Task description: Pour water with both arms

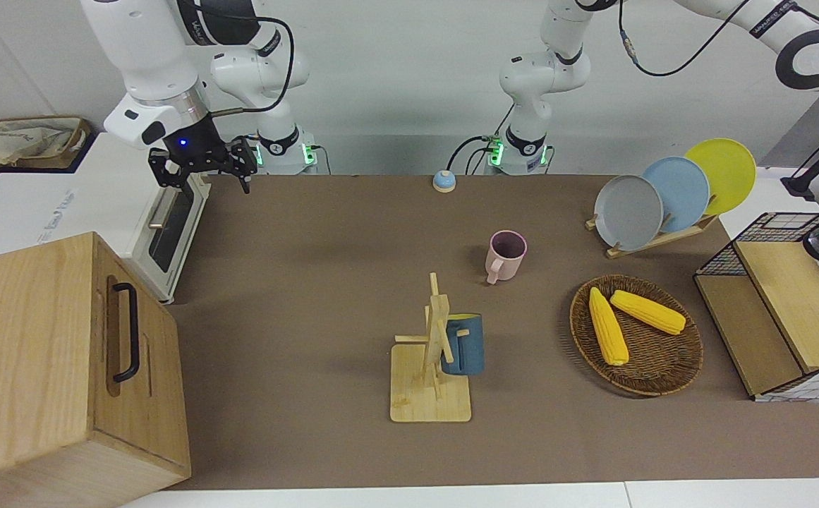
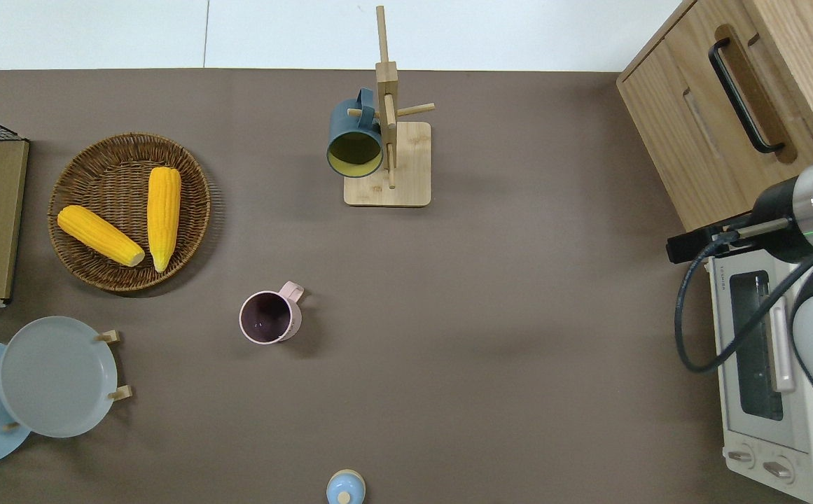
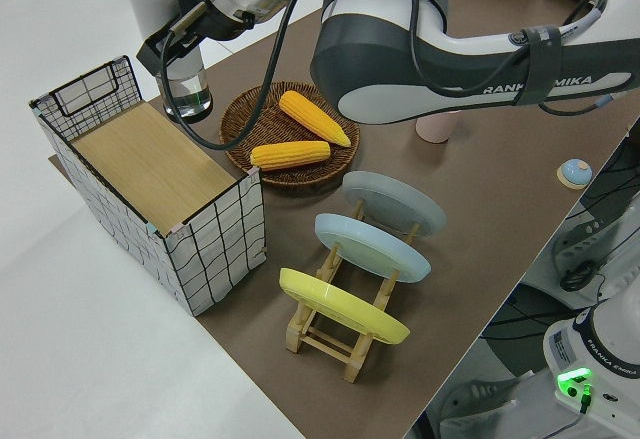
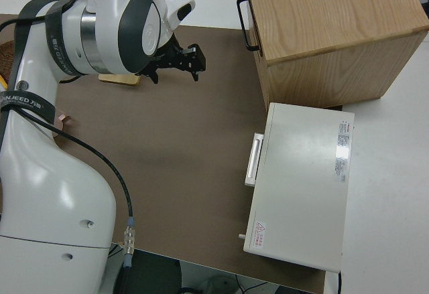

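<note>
A wicker basket (image 2: 70,259) on the desk (image 2: 490,315) holds two corn cobs (image 2: 163,217). Nearer the robots, grey, blue and yellow plates (image 1: 628,212) stand in a wooden rack. A wire crate (image 3: 215,234) sits at the left arm's end. At the other end a white toaster oven (image 4: 301,187) sits beside a wooden cabinet (image 1: 35,360). A small blue bell (image 1: 444,181) sits near the robots.

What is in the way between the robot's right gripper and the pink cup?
Nothing visible. Only bare brown table lies between the right gripper and the pink cup. The mug rack stands farther from the robots.
</note>
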You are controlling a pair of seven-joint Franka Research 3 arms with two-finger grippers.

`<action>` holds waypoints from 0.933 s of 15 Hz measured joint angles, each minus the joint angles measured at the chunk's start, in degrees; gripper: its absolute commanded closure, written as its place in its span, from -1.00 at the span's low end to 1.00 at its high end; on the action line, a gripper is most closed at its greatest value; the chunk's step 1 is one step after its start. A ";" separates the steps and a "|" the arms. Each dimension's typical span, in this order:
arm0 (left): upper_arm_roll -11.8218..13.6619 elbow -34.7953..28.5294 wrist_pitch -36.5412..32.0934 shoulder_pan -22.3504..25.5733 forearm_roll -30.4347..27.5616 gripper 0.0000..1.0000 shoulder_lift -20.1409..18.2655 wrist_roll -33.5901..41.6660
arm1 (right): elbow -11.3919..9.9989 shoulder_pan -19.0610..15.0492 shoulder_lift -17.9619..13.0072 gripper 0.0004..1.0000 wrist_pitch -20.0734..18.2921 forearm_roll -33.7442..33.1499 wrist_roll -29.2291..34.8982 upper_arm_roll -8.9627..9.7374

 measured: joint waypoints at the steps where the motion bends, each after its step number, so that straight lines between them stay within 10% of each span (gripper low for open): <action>1: 0.01 0.32 0.02 0.65 -1.89 1.00 0.80 2.25 | 0.00 0.00 0.00 -0.97 0.00 0.00 0.00 0.00; 14: 0.02 0.70 1.54 4.62 -19.94 1.00 8.03 25.38 | 0.00 0.00 0.00 -0.97 0.00 0.00 0.00 0.00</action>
